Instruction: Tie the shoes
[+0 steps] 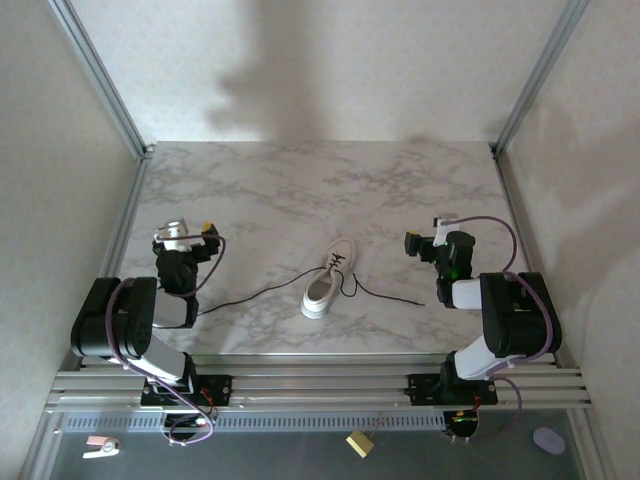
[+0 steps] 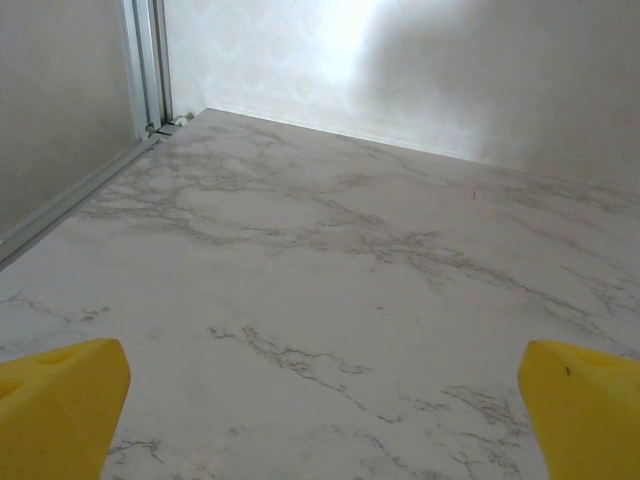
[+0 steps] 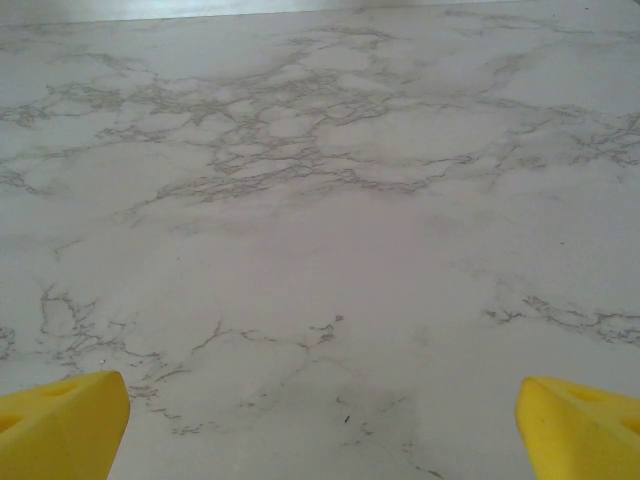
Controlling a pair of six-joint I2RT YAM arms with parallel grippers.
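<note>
1. Marble-patterned white table (image 1: 300, 190) fills the middle of the overhead view, with pale walls behind it and metal posts at the upper left and upper right.
2. At the left of the frame, the left gripper (image 1: 190, 232) sits above the table, well apart from the shoe. In its wrist view the yellow fingertips (image 2: 60, 405) sit in the two lower corners, spread wide, with bare marble between them.
3. One black lace (image 1: 250, 297) trails loose over the table from the shoe toward the lower left, ending near the left arm.
4. The white shoe (image 1: 325, 287) rests on the table just below the centre of the frame, between the two arms, slanting from upper right to lower left. Its laces are untied.
5. The other lace (image 1: 390, 296) runs out to the right and ends near the right arm.
6. At the right, the right gripper (image 1: 425, 236) sits above the table, well apart from the shoe. Its yellow fingertips (image 3: 580, 425) are also spread wide over bare marble.
7. Along the bottom, a metal rail (image 1: 320, 385) carries both arm bases.
</note>
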